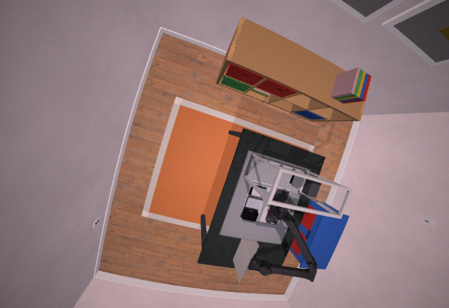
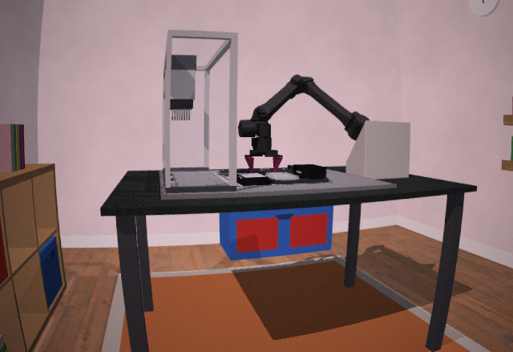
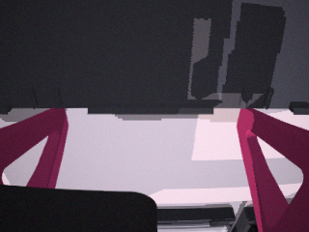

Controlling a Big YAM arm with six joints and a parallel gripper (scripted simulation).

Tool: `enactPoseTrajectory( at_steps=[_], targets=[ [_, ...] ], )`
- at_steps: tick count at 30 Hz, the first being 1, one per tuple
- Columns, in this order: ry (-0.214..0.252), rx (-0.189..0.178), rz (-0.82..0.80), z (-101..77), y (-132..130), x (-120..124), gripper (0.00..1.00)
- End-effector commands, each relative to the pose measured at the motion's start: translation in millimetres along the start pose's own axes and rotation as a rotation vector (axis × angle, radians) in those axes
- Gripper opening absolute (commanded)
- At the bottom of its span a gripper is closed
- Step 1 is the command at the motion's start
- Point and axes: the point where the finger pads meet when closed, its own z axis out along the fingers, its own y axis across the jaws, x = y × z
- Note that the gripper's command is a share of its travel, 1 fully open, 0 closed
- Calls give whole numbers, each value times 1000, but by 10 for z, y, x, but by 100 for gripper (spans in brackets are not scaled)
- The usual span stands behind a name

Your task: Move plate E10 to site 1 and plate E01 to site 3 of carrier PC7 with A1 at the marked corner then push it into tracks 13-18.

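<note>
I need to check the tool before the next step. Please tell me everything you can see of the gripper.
The gripper is a parallel type on a black wrist block, with two magenta fingers that look like plastic and taper downward. It points straight down and is fully open, holding nothing. In the exterior view it hangs behind the plates beside the instrument's frame, its tips close to them; whether they touch cannot be told. In the wrist view both fingers show, spread wide.
</note>
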Motion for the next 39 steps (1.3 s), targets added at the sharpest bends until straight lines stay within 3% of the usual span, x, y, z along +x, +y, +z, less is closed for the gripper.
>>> enactPoseTrajectory(
  at_steps=[1,39],
  targets=[
    [-9,-17,35,-103,91,-303,100],
    [-9,-17,35,-106,89,-415,100]
  ],
)
